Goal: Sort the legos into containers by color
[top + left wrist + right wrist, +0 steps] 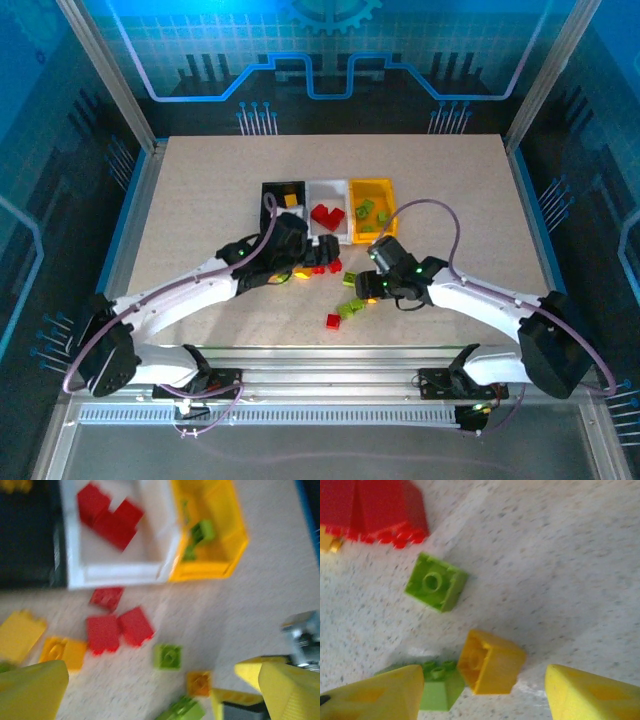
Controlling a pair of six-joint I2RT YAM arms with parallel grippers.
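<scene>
Table (200,190): carries the three containers in a row at its middle. The black bin (272,208) holds an orange-yellow piece, the white bin (329,184) red ones, and the yellow bin (373,184) green ones. Sorting is judged partly done; loose legos (345,305) lie scattered just in front of the bins.

Left gripper (150,672): jaws wide apart, holding nothing. It is above loose red bricks (117,630) that lie just before the white bin.

Right gripper (485,680): jaws part open, nothing held. An orange-yellow brick (491,662) lies on the table between the fingers, apparently touching neither. A green brick (440,685) sits against it, tucked beside the nearer finger.

Step in hand, as judged: pick-up of the orange-yellow brick by the right gripper. The next move calls for lowering and closing on that brick alone, keeping its green neighbour out of the grip. The brick then goes to the black bin, where its colour already lies.
</scene>
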